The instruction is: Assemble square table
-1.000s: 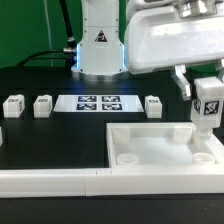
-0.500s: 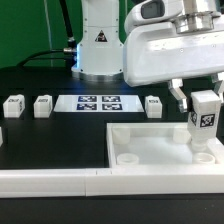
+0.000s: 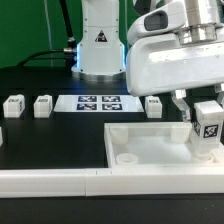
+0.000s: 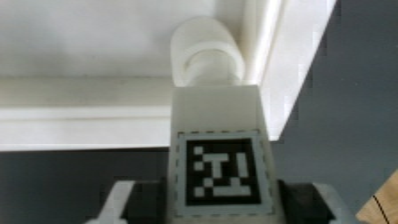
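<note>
Exterior view: the end effector (image 3: 204,108) is clamped on one white leg block (image 3: 209,128) and holds it upright, long side up and down. The square table slab (image 3: 150,134) lies on the black tabletop (image 3: 50,140), right below. Wrist view shows the round corner socket (image 4: 208,55) just past the leg's tip (not in it yet, I think), so the way to go is down.

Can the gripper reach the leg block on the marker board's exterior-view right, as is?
Probably not yet: the jaws hold a second leg over the square table. Nothing else blocks that leg block.
</note>
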Robot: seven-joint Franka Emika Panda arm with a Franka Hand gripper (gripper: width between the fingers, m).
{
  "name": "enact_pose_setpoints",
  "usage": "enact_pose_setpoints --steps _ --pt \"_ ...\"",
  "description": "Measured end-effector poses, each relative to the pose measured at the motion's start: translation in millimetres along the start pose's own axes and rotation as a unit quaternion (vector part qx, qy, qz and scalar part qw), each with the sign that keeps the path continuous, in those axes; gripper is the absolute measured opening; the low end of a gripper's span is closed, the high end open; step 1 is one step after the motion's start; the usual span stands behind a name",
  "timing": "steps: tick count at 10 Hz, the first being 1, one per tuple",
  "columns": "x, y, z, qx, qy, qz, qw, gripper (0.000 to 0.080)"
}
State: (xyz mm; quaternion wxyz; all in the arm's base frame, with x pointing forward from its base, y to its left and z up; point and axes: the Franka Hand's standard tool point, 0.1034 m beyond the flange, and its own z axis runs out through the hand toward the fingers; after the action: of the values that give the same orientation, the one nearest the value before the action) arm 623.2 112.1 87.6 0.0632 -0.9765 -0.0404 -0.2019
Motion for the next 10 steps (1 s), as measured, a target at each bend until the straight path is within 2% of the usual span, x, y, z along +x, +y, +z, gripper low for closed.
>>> enact_pose_setpoints --steps 3,5,8,9,10 --pt "-3.0 -2.4 4.2 0.001 0.001 -0.001 1.000 0.0290" --pt "-4.8 -4.3 5.9 -0.003 0.014 0.004 1.000 0.0290" --pt "-8.3 -7.1 6.3 -0.033 0.040 0.016 0.999 0.0290" --pt "-10.7 -8.0 6.8 -0.036 0.042 0.011 0.998 0.0366" --pt "-10.1 -7.6 6.7 -0.037 0.042 0.008 0.998 0.0366"
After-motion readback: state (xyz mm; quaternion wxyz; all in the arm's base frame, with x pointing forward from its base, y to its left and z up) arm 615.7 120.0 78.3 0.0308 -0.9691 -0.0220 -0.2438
